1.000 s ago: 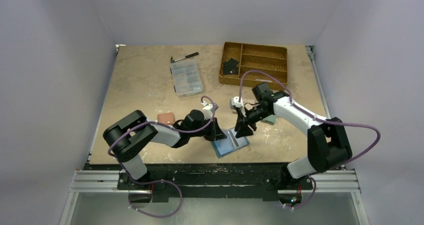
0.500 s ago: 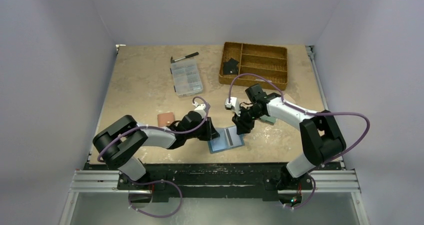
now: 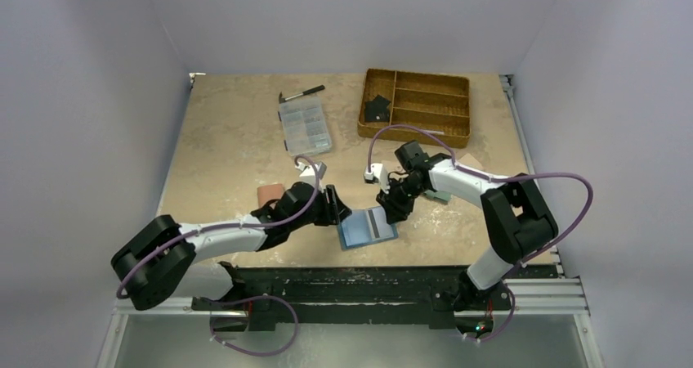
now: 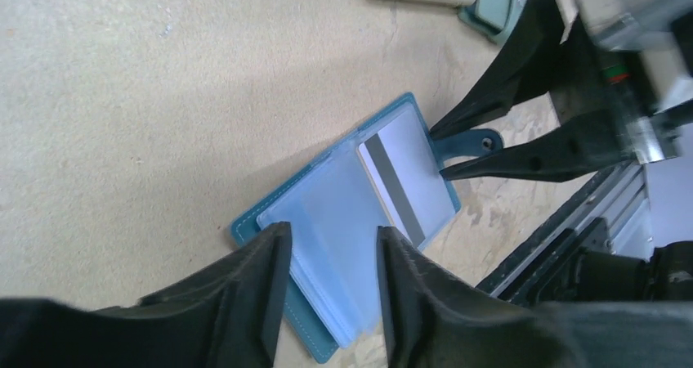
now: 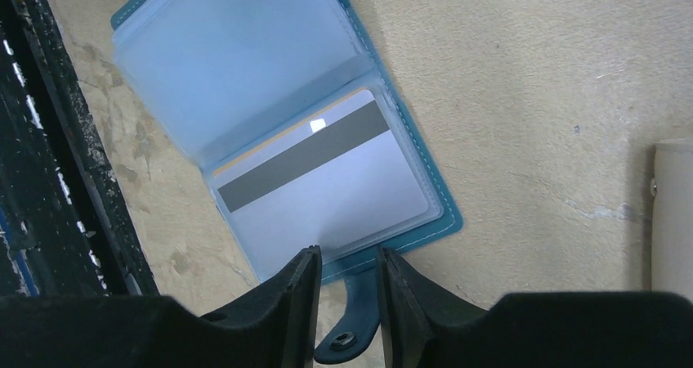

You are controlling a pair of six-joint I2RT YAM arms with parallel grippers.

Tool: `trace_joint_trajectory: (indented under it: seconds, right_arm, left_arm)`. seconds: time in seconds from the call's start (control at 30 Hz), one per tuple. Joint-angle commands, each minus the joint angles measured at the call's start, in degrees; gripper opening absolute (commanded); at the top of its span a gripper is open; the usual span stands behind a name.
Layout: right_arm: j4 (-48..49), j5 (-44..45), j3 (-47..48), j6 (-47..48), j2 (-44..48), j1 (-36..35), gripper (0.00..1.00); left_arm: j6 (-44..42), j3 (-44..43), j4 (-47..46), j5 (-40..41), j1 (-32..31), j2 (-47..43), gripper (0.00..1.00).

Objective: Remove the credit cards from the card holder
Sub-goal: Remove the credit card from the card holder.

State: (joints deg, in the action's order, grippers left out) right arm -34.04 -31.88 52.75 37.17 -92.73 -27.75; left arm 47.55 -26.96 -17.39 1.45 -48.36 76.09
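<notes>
The right pincer (image 5: pixel 347 258) is hanging with its fingers slightly parted, straddling the snap tab (image 5: pixel 347 335) at the outer edge of the card holder (image 5: pixel 245 65). As far as I can make out, it is not pinching the tab. Opposite it, the left pincer (image 4: pixel 331 237) is standing open too, poised over the holder's other edge, with clear sleeves (image 4: pixel 327 221) showing in the gap.

The card holder is lying spread flat on the counter (image 3: pixel 229 147) between the two arms, near the front edge. A greyish card (image 5: pixel 327 188) with a dark stripe is sitting in the sleeve on the tab side, and a tan edge (image 5: pixel 286 132) is peeking out behind it (a second card, I'd guess). No black one is showing.

So none of the credit cards is out yet, and the step in hand looks like steadying the holder before the first pull. Next, I'd judge, one arm should be pressing the holder down while the other is catching the card's edge and sliding it toward the sleeve's opening.
</notes>
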Motion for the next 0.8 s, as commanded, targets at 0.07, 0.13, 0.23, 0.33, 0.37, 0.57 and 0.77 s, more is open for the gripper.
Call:
trace_joint_trajectory:
  seconds: [0.07, 0.13, 0.23, 0.33, 0.37, 0.57, 0.77]
  right_arm:
    - [1.27, 1.46, 2.19, -3.57, -0.66, -1.01, 0.35]
    - [1.26, 1.38, 2.48, -4.15, -0.99, -1.11, 0.33]
    - [1.09, 1.07, 2.86, -4.87, -1.27, -1.23, 0.32]
    - [0.91, 0.64, 3.18, -5.44, -1.46, -1.25, 0.31]
    - [0.83, 0.60, 3.31, -5.55, -1.51, -1.26, 0.31]
    - [0.73, 0.58, 3.63, -6.81, -1.63, -1.26, 0.27]
    - [0.44, 0.59, 4.00, -7.82, -2.34, -1.16, 0.26]
  left_arm:
    - [5.31, 5.46, -5.50, 3.83, 0.43, -10.85, 0.68]
    - [7.43, 7.25, -9.07, 3.05, 0.50, -13.66, 0.78]
    - [9.50, 8.67, -14.46, -0.04, 0.54, -15.33, 0.83]
    - [12.04, 9.06, -20.02, -4.41, 0.48, -13.36, 0.77]
    - [12.94, 9.28, -23.64, -5.90, 0.48, -11.98, 0.73]
    - [18.83, 9.60, -35.51, -11.82, 0.36, -1.04, 0.63]
    - [19.23, 8.75, -37.00, -11.79, -1.03, 3.50, 0.61]
